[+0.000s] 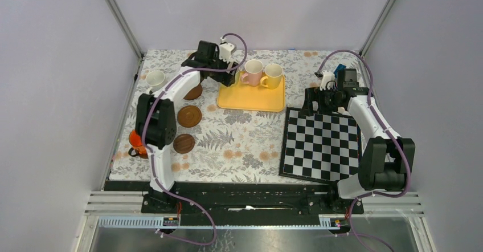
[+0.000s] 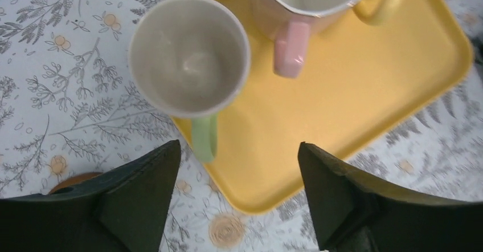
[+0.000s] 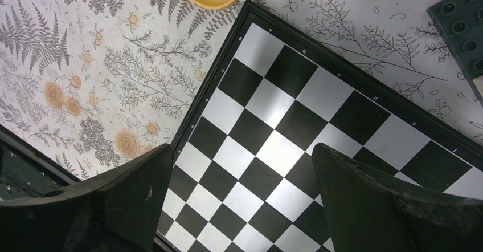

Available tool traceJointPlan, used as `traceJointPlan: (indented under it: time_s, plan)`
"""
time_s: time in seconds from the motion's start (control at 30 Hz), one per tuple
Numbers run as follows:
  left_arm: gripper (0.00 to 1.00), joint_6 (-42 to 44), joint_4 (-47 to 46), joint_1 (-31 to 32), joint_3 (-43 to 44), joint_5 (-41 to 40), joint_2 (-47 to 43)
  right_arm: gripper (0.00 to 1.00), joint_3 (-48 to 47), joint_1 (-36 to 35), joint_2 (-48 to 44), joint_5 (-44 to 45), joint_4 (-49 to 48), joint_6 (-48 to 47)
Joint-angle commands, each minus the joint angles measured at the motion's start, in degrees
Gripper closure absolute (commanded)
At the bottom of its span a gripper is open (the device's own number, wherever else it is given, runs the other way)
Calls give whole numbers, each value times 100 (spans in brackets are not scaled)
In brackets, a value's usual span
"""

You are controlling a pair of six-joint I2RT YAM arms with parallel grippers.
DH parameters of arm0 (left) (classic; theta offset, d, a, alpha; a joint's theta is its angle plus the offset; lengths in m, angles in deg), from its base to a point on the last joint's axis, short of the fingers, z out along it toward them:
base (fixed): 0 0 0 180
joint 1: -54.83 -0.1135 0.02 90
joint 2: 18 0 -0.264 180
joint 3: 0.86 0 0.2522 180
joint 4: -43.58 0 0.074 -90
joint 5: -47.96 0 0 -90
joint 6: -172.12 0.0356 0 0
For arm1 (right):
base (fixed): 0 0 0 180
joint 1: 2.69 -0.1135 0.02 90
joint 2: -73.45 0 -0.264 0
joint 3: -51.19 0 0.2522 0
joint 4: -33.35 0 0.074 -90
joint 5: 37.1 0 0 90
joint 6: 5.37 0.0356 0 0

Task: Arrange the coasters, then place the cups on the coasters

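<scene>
1. Three coasters show from above. Two [image 1: 189,116] [image 1: 184,143] lie bare on the desk [image 1: 245,143], and a third [image 1: 195,93] is half under the left arm [image 1: 156,121]. The pink cup [image 1: 252,72] and yellow cup [image 1: 273,75] stand on the tray [image 1: 250,101]. The white cup [image 1: 155,80] stands at the far left. The orange cup [image 1: 135,141] is mostly behind the arm. Whether a coaster lies under either of those two, I cannot tell. No cup clearly sits on a coaster, so I judge most of the task still to be done.
2. Left wrist: the left tool [image 2: 236,149] is spread with nothing between its fingers. The green cup [image 2: 188,55] stands on the tray's corner, its handle pointing at the gap. The pink cup is cut off at the top, and only the handle of the yellow cup shows. A brown sliver [image 2: 74,181] by the left finger may be a coaster.
3. Right wrist: the right tool [image 3: 242,155] is spread and empty above the board [image 3: 319,121]. No cup or coaster is in sight here. A dark studded block [image 3: 461,29] is cut off at the right edge.
</scene>
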Motion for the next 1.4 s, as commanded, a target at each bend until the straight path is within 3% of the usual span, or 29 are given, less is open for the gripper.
traceJointPlan:
  time_s: [0.0,0.23,0.63,0.93,1.03,1.37]
  plan:
    - [25,-142,-92,-6,678,-630,410,2,77,-46,-204,142,-189,-46]
    - [39,27,-148,-4,547,-897,652,2,134,-49,-210,154,-260,-56]
    - [60,-86,-173,-7,941,-638,1214,2,160,-49,-202,202,-274,-82]
    - [85,-231,-396,-7,683,-532,1016,2,166,-49,-186,203,-278,-91]
    - [100,-296,-699,-7,334,-602,729,2,169,-49,-189,208,-279,-91]
    - [100,-718,-1233,-193,-664,-496,-611,2,175,-49,-288,152,-261,-70]
